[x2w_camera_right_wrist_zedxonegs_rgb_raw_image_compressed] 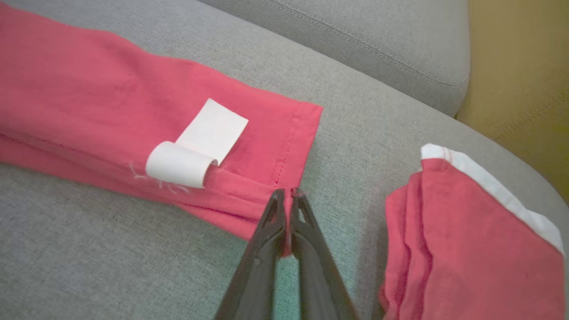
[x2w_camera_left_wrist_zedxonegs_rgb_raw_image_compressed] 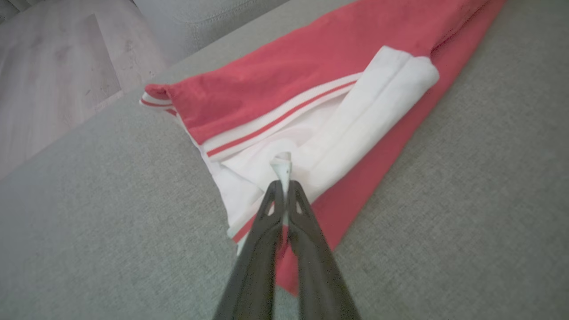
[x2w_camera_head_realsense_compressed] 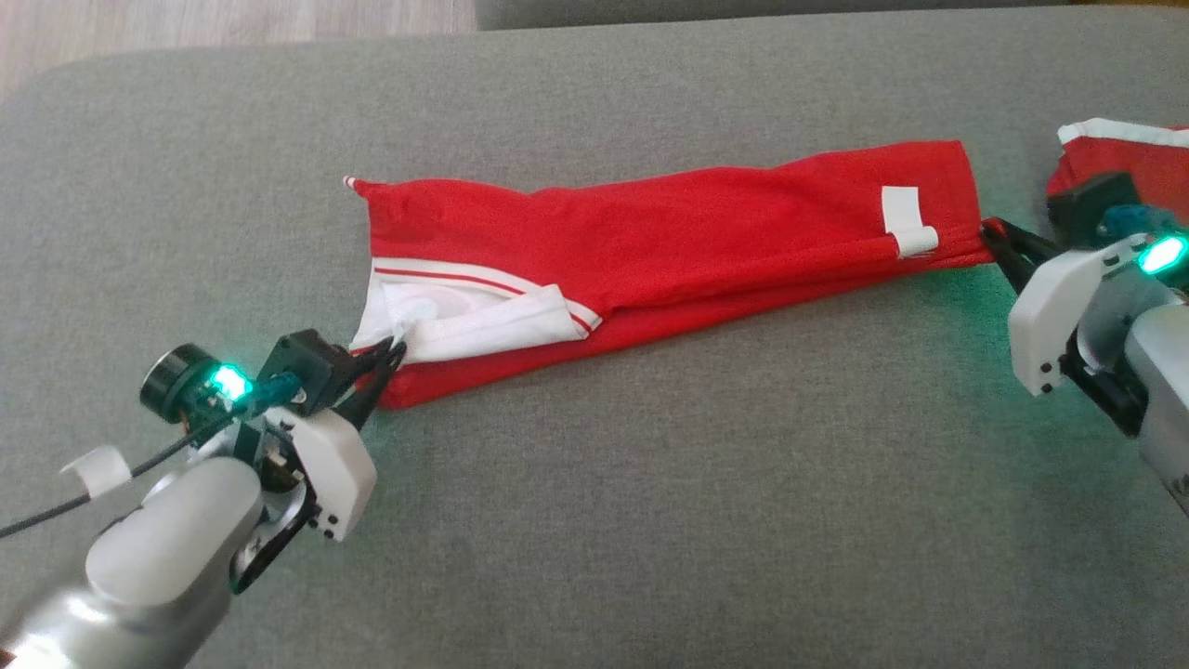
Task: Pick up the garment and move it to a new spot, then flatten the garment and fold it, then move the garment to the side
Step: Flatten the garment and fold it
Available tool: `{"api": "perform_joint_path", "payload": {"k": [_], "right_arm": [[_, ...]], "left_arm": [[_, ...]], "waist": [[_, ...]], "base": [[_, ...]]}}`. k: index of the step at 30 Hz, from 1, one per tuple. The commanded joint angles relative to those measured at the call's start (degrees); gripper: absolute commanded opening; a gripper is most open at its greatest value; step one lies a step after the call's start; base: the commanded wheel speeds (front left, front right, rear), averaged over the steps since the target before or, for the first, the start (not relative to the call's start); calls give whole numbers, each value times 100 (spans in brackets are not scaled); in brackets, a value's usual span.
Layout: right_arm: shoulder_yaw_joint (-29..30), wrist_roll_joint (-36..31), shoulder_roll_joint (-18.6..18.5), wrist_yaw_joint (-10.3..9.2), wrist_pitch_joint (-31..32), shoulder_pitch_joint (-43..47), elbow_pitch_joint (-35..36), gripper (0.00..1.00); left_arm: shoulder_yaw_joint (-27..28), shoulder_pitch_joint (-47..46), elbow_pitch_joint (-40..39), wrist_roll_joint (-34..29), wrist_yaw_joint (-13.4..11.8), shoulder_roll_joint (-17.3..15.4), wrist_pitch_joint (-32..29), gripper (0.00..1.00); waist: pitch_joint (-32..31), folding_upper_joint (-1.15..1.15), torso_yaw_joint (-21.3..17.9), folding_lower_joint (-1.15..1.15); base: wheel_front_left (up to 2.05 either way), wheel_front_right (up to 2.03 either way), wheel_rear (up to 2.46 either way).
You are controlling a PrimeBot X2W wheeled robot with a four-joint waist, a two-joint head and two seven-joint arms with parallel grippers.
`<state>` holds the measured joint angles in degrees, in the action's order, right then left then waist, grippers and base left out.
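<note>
A red garment with a white section lies folded into a long band across the grey sofa cushion. My left gripper is shut on the white section at the band's left end, the fabric pinched between its dark fingers. At the right end my right gripper is shut on the red hem corner. A white label curls up from the cloth near that hem.
A second folded red garment with a white edge lies on the cushion right of my right gripper. The sofa back rises behind. Wooden floor shows beyond the cushion's left edge.
</note>
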<state>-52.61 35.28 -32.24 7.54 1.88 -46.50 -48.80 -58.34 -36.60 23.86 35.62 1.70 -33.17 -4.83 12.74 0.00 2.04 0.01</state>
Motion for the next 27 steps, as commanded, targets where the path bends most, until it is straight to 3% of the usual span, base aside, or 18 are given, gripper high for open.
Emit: {"api": "perform_joint_path", "payload": {"k": [1,5,7,14,19,22,27], "right_arm": [[46,101,-34,-5,-137,-53,-26,100],[180,451,31,-5,-351,-13,43,100],[473,966,104,-5,-550,58,205,100],[1121,1562,108,-5,-1431,297,768,100],[1948,1118,416,-5,-1677,453,1068,100],[2897,610,834,-5,-1685,825,1532,100],[4226,-528,1855,-5,-1687,1960,2335,100]], "left_arm": [[268,-240,-34,-47,-121,-141,193,100],[403,-197,17,-1,-322,-77,432,100],[621,-144,4,141,-526,-3,685,100],[1546,68,-364,369,-1489,282,1850,100],[2303,455,-1090,186,-1853,521,1977,100],[2930,895,-1609,-85,-1958,768,1980,100],[3555,1742,-1932,-512,-1775,1311,1981,100]], "waist": [[-74,0,-26,-1],[-213,0,-70,-1],[-325,0,-107,-1],[-670,0,-207,-1],[-739,0,-247,-1],[-776,0,-253,-1],[-837,0,-229,-1]], "base": [[0,0,0],[0,0,0],[0,0,0],[0,0,0],[0,0,0],[0,0,0],[0,0,0]]}}
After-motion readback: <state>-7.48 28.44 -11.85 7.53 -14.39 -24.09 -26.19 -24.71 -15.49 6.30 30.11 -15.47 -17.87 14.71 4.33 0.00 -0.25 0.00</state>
